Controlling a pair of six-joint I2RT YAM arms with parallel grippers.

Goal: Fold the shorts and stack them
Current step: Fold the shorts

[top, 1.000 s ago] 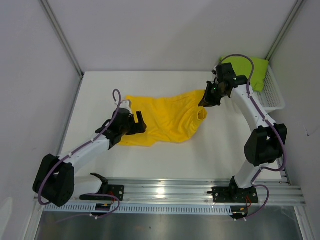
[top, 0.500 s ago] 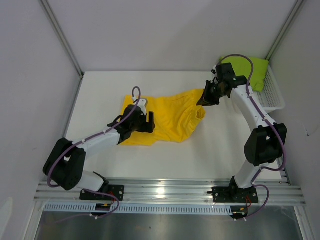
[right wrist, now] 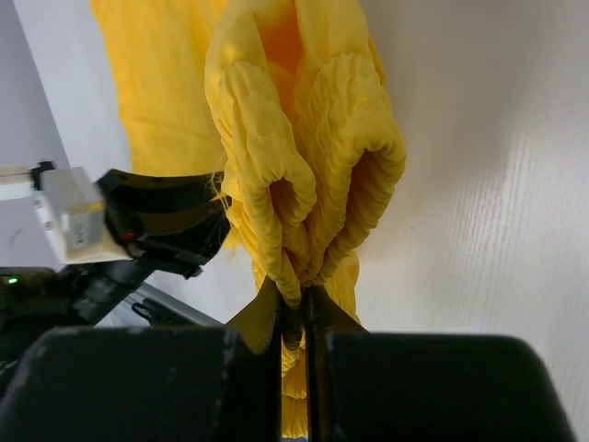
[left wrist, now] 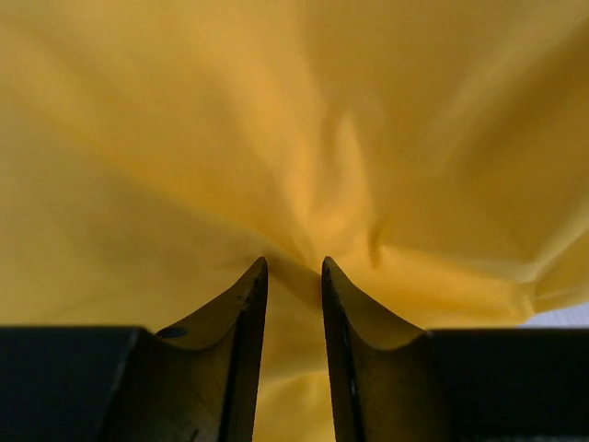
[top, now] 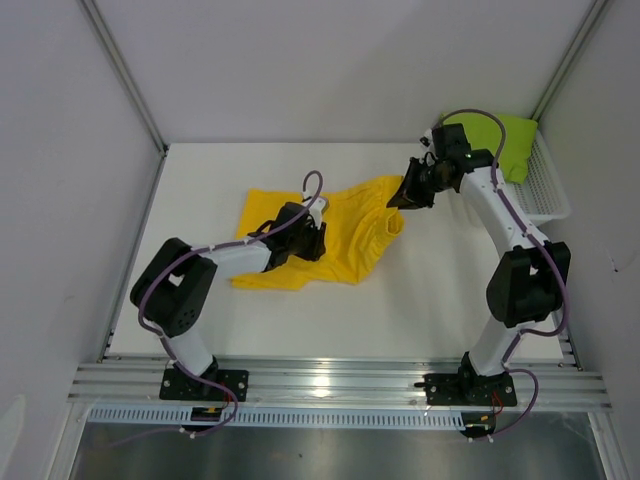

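Our right jaws clamp the yellow shorts (top: pixel 352 238); left jaws are over their middle, nearly closed. Green shorts (top: pixel 513 136) fill the far-right corner basket (top: pixel 549 192).

My white table and what sits on it.
My table (top: pixel 440 290) is flat and white, with grey walls close on three sides. The yellow shorts (top: pixel 345 235) lie on it, a bit left of the middle, all wrinkled and not folded, and their far right corner is up off the top. A white basket (top: pixel 550 195) with little holes sits in the far right corner. A shiny metal rail (top: pixel 330 380) runs along the near edge.
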